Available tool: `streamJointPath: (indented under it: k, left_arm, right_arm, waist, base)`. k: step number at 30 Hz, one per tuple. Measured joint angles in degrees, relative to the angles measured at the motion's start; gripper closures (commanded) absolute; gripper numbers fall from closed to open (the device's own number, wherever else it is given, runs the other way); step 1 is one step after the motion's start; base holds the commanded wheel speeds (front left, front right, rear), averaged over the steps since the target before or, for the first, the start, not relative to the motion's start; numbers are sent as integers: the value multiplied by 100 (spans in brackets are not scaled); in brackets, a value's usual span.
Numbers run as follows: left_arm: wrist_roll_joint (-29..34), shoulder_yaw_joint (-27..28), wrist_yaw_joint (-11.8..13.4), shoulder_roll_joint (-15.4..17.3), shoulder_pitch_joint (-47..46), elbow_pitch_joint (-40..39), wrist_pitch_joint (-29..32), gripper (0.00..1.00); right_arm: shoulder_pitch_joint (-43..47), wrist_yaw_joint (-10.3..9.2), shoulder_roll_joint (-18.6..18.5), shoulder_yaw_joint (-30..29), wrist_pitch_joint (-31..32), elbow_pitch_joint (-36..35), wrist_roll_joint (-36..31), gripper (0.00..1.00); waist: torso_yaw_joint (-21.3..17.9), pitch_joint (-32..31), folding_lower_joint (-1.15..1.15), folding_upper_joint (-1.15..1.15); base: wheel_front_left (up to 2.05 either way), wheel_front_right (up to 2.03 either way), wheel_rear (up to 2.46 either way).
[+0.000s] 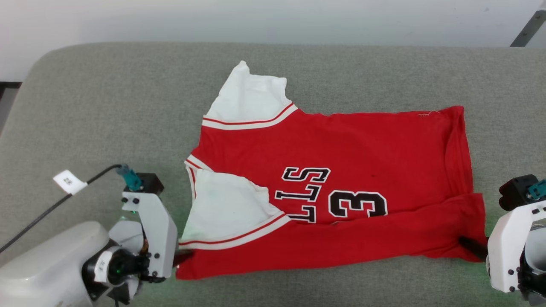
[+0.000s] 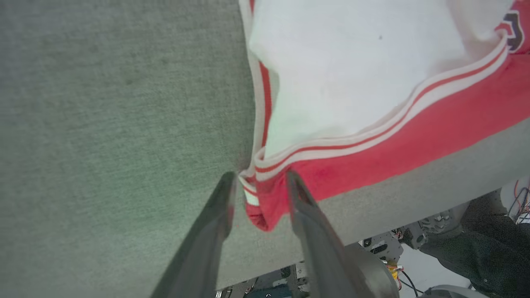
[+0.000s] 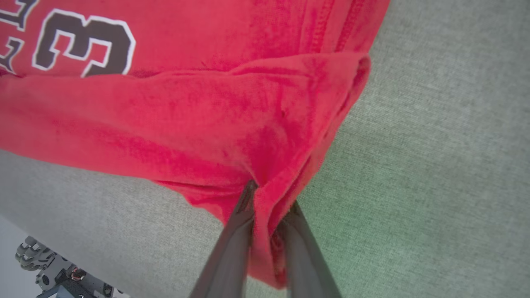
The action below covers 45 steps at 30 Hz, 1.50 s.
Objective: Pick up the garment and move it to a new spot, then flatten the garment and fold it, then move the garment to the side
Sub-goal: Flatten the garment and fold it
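Okay, left gripper point(image 2: 260, 174): jaws stand apart, straddling the near-left corner of the garment point(image 1: 341, 145). The cloth sits loose between them with a gap on one side, so we read no grip there.

Right gripper point(image 3: 271, 193): jaws narrow, pinched on a bunched fold of red cloth at the near-right corner. That corner is held and puckers toward the jaws.

The garment lies spread on the grey fabric-covered counter point(image 1: 106, 106), roughly centred in the head view, neck end to our left, hem point(image 1: 463, 145) to our right. Its near long edge is folded up over the body as a red band point(image 1: 384, 238) running between the two grippers. The band overlaps the bottom of the black-and-white lettering point(image 1: 307, 187) and the "3" point(image 1: 357, 204).

Two white sleeves with red-white stripe trim: the far sleeve point(image 1: 249, 98) lies flat and points away from us, the near sleeve point(image 1: 222, 209) lies on the red body just beside the left gripper.

Left arm carries a black cable with a white tag point(image 1: 68, 181), resting on the counter well apart from the cloth. Both wrist views catch the counter's near edge, with chassis parts point(image 2: 385, 248) below it.
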Motion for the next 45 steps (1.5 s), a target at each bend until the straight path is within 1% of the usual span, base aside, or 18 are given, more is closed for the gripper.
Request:
streamJointPath:
  k: [1,3,4,6,7,15,20,21,22,27,28,31,32,33,35,36,41,45]
  left_arm:
    - [0,12,2,-1,-2,27,-4,0]
    - [2,31,7,2,-9,65,-5,0]
    - [7,36,9,5,-20,77,-5,0]
    - [11,66,24,52,-63,86,20,0]
    - [13,78,24,74,-90,76,22,0]
    - [279,314,-29,300,-631,-89,-31,0]
    - [633,510,-363,246,-1048,76,-426,0]
    - [633,510,-363,246,-1048,76,-426,0]
    - [769,550,-528,191,-1184,214,-578,0]
    - [1012,632,-818,64,-1434,601,-891,0]
    - [1012,632,-818,64,-1434,601,-891,0]
    - [1190,692,-1032,-23,-1651,898,-1124,0]
    - [1190,692,-1032,-23,-1651,898,-1124,0]
    - [1258,715,-1116,-63,-1753,1067,-1195,0]
    - [1352,739,-1165,-94,-1861,1248,-1252,0]
    - [1352,739,-1165,-94,-1861,1248,-1252,0]
    - [1583,768,-1369,-225,-2217,1681,-1425,0]
    - [1805,794,-1523,-305,-2541,2070,-1568,0]
  right_arm:
    - [0,0,15,9,-13,-1,-25,56]
    - [-1,0,19,34,-85,14,-31,48]
    - [-1,0,18,53,-111,20,-31,29]
    - [-1,0,15,105,-174,57,-35,6]
    - [-1,0,10,110,-210,51,-36,0]
    - [122,-1,67,-11,-470,-185,-100,0]
    - [211,-1,163,-124,-858,-439,-249,0]
    - [211,-1,163,-124,-858,-439,-249,0]
    - [259,-1,241,-144,-1079,-558,-393,0]
    - [258,-2,392,-290,-1916,-864,-719,0]
    - [258,-2,392,-290,-1916,-864,-719,0]
    - [247,-2,570,-334,-2650,-1100,-1063,0]
    - [247,-2,570,-334,-2650,-1100,-1063,0]
    - [194,-2,701,-345,-3078,-1213,-1224,0]
    - [97,-2,745,-326,-3520,-1306,-1461,0]
    - [97,-2,745,-326,-3520,-1306,-1461,0]
    - [-95,-2,972,-352,-4487,-1410,-1836,0]
    - [-241,-2,1183,-392,-5009,-1471,-2015,0]
  waist:
    - [-7,-4,0,0]
    - [-17,-22,0,0]
    - [-22,-35,0,0]
    - [-45,-83,0,0]
    - [-53,-103,0,0]
    - [-169,-230,0,0]
    - [-292,-238,0,0]
    - [-292,-238,0,0]
    - [-357,-223,0,0]
    - [-542,-144,0,0]
    - [-542,-144,0,0]
    - [-700,-33,0,0]
    - [-700,-33,0,0]
    - [-773,48,0,0]
    - [-845,140,0,0]
    - [-845,140,0,0]
    - [-1023,426,0,0]
    - [-1157,697,0,0]
  base:
    - [0,0,0]
    - [0,0,0]
    - [0,0,0]
    - [0,0,0]
    - [0,0,0]
    - [0,0,0]
    - [0,0,0]
    - [0,0,0]
    - [0,0,0]
    - [0,0,0]
    - [0,0,0]
    - [0,0,0]
    - [0,0,0]
    - [0,0,0]
    - [0,0,0]
    - [0,0,0]
    - [0,0,0]
    - [0,0,0]
